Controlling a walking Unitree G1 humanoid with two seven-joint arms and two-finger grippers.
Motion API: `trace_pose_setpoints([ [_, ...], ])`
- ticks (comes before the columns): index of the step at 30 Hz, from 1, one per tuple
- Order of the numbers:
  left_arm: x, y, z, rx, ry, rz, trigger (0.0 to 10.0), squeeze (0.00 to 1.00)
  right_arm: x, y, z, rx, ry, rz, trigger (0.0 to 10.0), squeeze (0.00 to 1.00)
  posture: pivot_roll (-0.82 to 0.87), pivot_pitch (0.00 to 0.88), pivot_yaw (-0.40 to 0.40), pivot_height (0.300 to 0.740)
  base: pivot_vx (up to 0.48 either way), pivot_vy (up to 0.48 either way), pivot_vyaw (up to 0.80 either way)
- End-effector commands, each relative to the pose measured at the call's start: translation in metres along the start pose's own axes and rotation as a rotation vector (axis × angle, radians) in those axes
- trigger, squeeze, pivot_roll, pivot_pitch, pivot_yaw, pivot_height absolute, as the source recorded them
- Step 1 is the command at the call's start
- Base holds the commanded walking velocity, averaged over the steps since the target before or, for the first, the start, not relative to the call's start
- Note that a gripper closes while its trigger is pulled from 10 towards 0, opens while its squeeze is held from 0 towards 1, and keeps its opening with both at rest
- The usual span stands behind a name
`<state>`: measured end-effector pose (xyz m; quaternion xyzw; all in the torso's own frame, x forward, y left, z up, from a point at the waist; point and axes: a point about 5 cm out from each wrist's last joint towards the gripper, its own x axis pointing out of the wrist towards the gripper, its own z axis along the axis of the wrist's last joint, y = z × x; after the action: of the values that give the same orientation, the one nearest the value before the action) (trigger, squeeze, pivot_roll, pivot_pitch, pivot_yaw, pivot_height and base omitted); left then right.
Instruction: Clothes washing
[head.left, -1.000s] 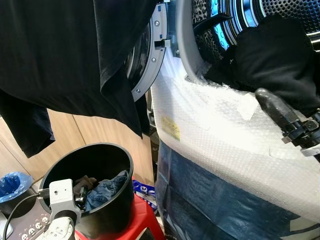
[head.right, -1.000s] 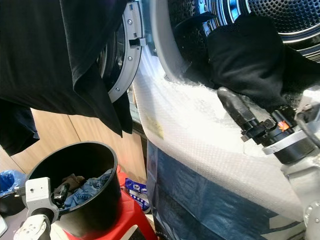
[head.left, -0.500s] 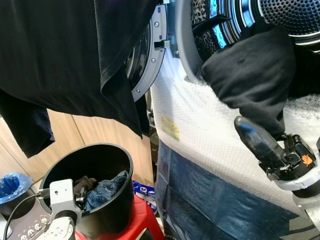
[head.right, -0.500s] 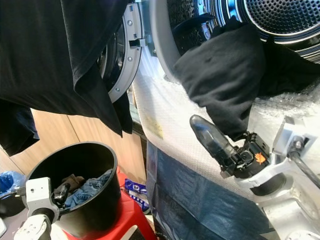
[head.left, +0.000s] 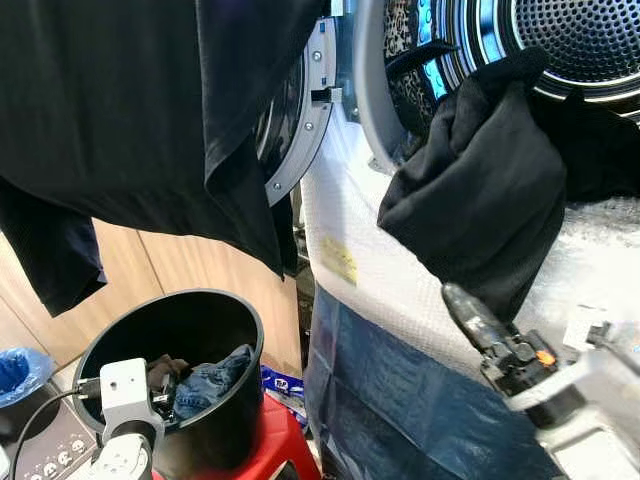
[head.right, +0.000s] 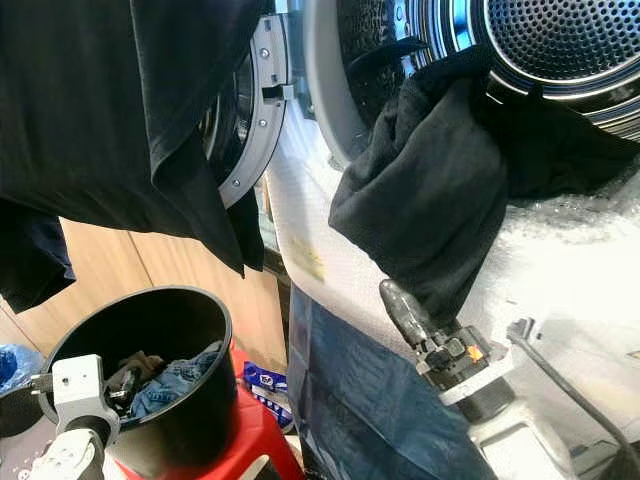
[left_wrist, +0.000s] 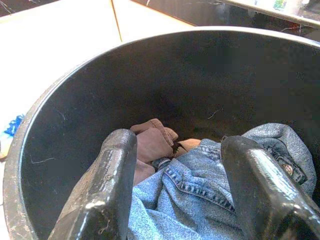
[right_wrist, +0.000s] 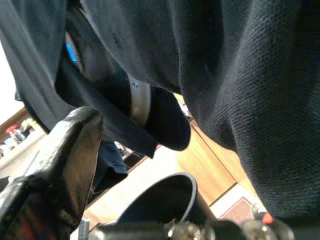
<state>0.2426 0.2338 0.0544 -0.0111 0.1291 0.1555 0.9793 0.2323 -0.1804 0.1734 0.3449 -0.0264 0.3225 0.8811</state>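
Note:
A black garment (head.left: 490, 190) hangs out of the washer drum (head.left: 585, 40) and down over the wrapped front. My right gripper (head.left: 470, 300) is just under the garment's lower end, open. One finger (right_wrist: 70, 150) stands bare beside the cloth, and the other is hidden by the garment (right_wrist: 240, 100). My left gripper (left_wrist: 180, 142) is open inside the black bucket (head.left: 240, 320), just above the blue jeans (left_wrist: 200, 200) and a brown garment (left_wrist: 152, 142), with nothing between its fingers.
The open washer door (head.left: 300, 130) stands left of the drum. A large black cloth (head.left: 130, 110) hangs across the upper left. Bubble wrap (head.left: 350, 220) and blue sheeting (head.left: 380, 400) cover the washer's front. The bucket sits on a red stool (head.left: 280, 440).
My right arm has dropped down and back from the drum mouth. The black garment has come further out with it and now hangs lower. The left arm has stayed in the bucket.

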Motion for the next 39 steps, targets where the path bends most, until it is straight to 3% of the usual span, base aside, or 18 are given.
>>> trace_pose_setpoints([
  [1,0.001,0.001,0.000,-0.007,-0.001,0.010,10.0,0.00,0.004,-0.003,-0.004,0.005,0.012,-0.021,10.0,0.00,0.08,0.000,0.067,0.740,0.000,0.000,0.00],
  [5,0.001,0.003,0.001,-0.005,-0.004,0.017,10.0,0.00,0.045,0.026,-0.003,-0.024,-0.027,0.111,10.0,0.00,0.08,0.000,0.068,0.740,0.000,0.000,0.00],
  [6,0.001,0.003,0.001,-0.006,-0.006,0.020,10.0,0.00,0.065,0.047,0.006,-0.010,-0.084,0.193,10.0,0.00,0.09,0.000,0.070,0.740,0.000,0.000,0.00],
  [7,0.002,0.004,0.001,-0.006,-0.007,0.021,10.0,0.00,0.072,0.056,0.008,0.003,-0.102,0.217,10.0,0.00,0.09,0.000,0.070,0.740,0.000,0.000,0.00],
  [9,0.002,0.003,0.002,-0.008,-0.011,0.024,10.0,0.00,0.102,0.106,0.024,0.117,-0.227,0.435,10.0,0.00,0.09,0.000,0.069,0.740,0.000,0.000,0.00],
  [12,-0.001,0.003,0.000,-0.010,-0.011,0.027,10.0,0.00,0.123,0.118,0.045,0.213,-0.357,0.419,10.0,0.00,0.10,0.000,0.067,0.740,0.000,0.000,0.00],
  [15,0.000,0.002,0.001,-0.006,-0.018,0.021,10.0,0.00,0.164,0.101,0.079,0.098,-0.463,0.222,10.0,0.00,0.11,0.000,0.070,0.740,0.000,0.000,0.00],
  [16,0.001,0.001,0.002,-0.008,-0.025,0.021,10.0,0.00,0.182,0.067,0.106,0.021,-0.532,-0.053,10.0,0.00,0.12,0.000,0.065,0.740,0.000,0.000,0.00],
  [19,0.002,0.001,0.003,-0.010,-0.029,0.022,10.0,0.00,0.188,0.042,0.126,-0.028,-0.568,-0.211,10.0,0.00,0.12,0.000,0.059,0.740,0.000,0.000,0.00],
  [21,0.001,0.000,0.003,-0.011,-0.032,0.024,10.0,0.00,0.188,0.025,0.148,-0.131,-0.605,-0.358,10.0,0.00,0.14,0.000,0.049,0.740,0.000,0.000,0.00],
  [25,-0.001,0.002,0.003,0.005,-0.039,0.033,10.0,0.00,0.185,0.015,0.184,-0.407,-0.662,-0.602,10.0,0.00,0.15,0.000,0.045,0.740,0.000,0.000,0.00],
  [26,-0.002,0.004,0.002,0.002,-0.038,0.041,10.0,0.00,0.179,0.012,0.198,-0.503,-0.706,-0.739,10.0,0.00,0.15,0.000,0.043,0.740,0.000,0.000,0.00],
  [27,-0.002,0.004,0.002,0.002,-0.038,0.041,10.0,0.00,0.179,0.012,0.198,-0.503,-0.706,-0.739,10.0,0.00,0.15,0.000,0.043,0.740,0.000,0.000,0.00],
  [28,-0.003,0.006,0.002,0.002,-0.038,0.050,10.0,0.00,0.172,0.011,0.209,-0.682,-0.718,-0.879,10.0,0.00,0.15,0.000,0.043,0.740,0.000,0.000,0.00],
  [30,-0.004,0.007,0.002,0.002,-0.040,0.054,10.0,0.00,0.169,0.010,0.218,-0.827,-0.714,-0.964,10.0,0.00,0.16,0.000,0.040,0.740,0.000,0.000,0.00],
  [34,-0.004,0.007,0.003,0.003,-0.041,0.056,10.0,0.00,0.170,0.011,0.220,-0.865,-0.710,-0.969,10.0,0.00,0.17,0.000,0.040,0.740,0.000,0.000,0.00],
  [35,-0.004,0.008,0.003,0.013,-0.042,0.055,10.0,0.00,0.170,0.019,0.228,-1.051,-0.743,-1.029,10.0,0.00,0.17,0.000,0.044,0.740,0.000,0.000,0.00],
  [39,-0.003,0.007,0.003,0.039,-0.046,0.042,10.0,0.00,0.167,0.022,0.235,-1.155,-0.762,-1.088,10.0,0.00,0.17,0.000,0.043,0.740,0.000,0.000,0.00],
])
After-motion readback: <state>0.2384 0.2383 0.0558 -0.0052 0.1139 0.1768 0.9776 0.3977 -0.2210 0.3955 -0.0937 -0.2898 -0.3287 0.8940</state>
